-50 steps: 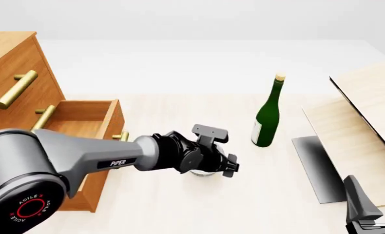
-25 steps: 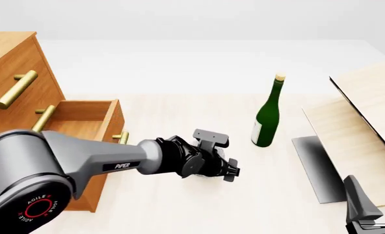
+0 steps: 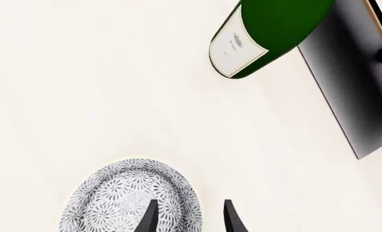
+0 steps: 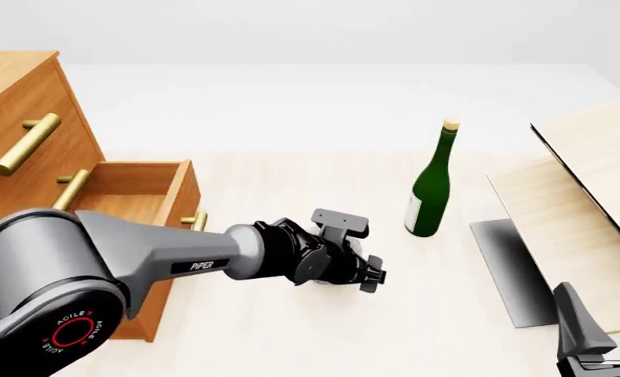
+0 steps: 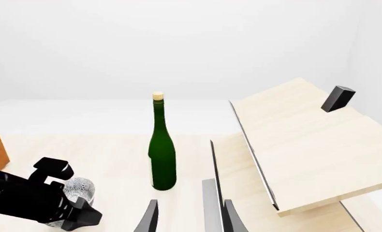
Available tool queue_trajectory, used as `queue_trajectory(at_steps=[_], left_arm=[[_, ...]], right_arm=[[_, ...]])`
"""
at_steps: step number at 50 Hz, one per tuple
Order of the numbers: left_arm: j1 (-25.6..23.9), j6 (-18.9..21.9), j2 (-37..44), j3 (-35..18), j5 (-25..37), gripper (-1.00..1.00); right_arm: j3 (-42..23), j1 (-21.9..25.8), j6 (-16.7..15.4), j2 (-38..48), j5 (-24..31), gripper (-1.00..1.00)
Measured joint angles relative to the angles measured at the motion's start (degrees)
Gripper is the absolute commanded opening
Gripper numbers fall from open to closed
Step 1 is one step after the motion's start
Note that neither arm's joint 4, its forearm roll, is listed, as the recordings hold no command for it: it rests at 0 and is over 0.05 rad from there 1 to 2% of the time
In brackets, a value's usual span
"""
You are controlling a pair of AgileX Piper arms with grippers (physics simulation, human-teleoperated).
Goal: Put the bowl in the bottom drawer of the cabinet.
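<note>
Presently the left gripper (image 3: pixel 186 217) is held with jaws parted across the rim of the bowl (image 3: pixel 126 198), which rests mid-table, nearer the front edge than the green bottle (image 4: pixel 429 196). The bowl is judged light, rigid, glossy and breakable, so the rim should be pinched firmly; beyond it the bottom drawer (image 4: pixel 132 196) stands open at the left edge, while the right gripper (image 5: pixel 185 217) is idle, jaws apart.

One bowl (image 3: pixel 129 198), one bottle (image 4: pixel 431 182), one cabinet (image 4: pixel 27 149), two arms (image 4: pixel 163 259).

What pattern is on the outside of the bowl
A fine grey speckled, petal-like print on white, clearest on the bowl in the left wrist view.

left tool (image 4: pixel 365 271) low over table | bottom drawer (image 4: pixel 143 206) open | bottle (image 4: pixel 432 185) upright
</note>
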Motion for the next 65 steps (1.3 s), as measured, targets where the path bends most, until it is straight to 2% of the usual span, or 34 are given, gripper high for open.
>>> queue_trajectory(at_steps=[4,5,31,65], left_arm=[[-0.1,-0.1,0.0,0.1,-0.1,1.00],[-0.1,-0.1,0.0,0.1,-0.1,-1.00],[0.8,2.1,-1.8,-0.6,-1.1,-1.00],[6.0,7.6,-6.3,0.1,-2.2,-1.00]], right_arm=[[0.0,0.0,0.0,0.0,0.0,1.00],[0.0,0.0,0.0,0.0,0.0,1.00],[0.0,0.0,0.0,0.0,0.0,1.00],[0.0,0.0,0.0,0.0,0.0,1.00]])
